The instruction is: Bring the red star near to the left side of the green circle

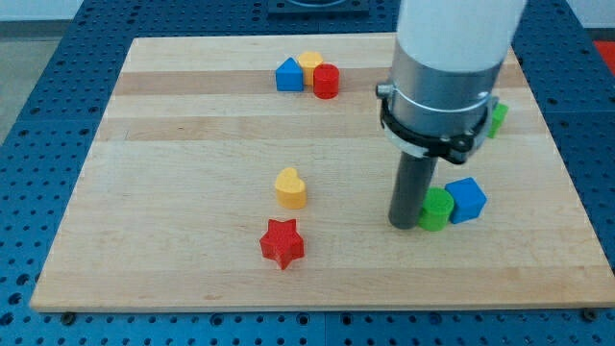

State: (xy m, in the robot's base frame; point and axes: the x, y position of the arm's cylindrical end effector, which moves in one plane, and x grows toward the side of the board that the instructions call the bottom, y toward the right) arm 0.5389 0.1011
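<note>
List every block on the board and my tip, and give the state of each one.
red star: flat, standing alone
yellow heart: just above star
green circle: touching blue cube
my tip: against circle's left
blue block, yellow block, red cylinder: clustered at top
green block: mostly hidden

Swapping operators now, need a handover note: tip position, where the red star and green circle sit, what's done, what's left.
My tip is down on the wooden board, right beside the green circle on its left side; I cannot tell if they touch.
The green circle sits at the view's right, against a blue cube.
The red star lies slightly left of the view's centre, near the bottom edge, just below a yellow heart.
Done: nothing visible; the star is not near the circle.
Left: get my tip round to the star's left and push it rightward to the circle's left side.
</note>
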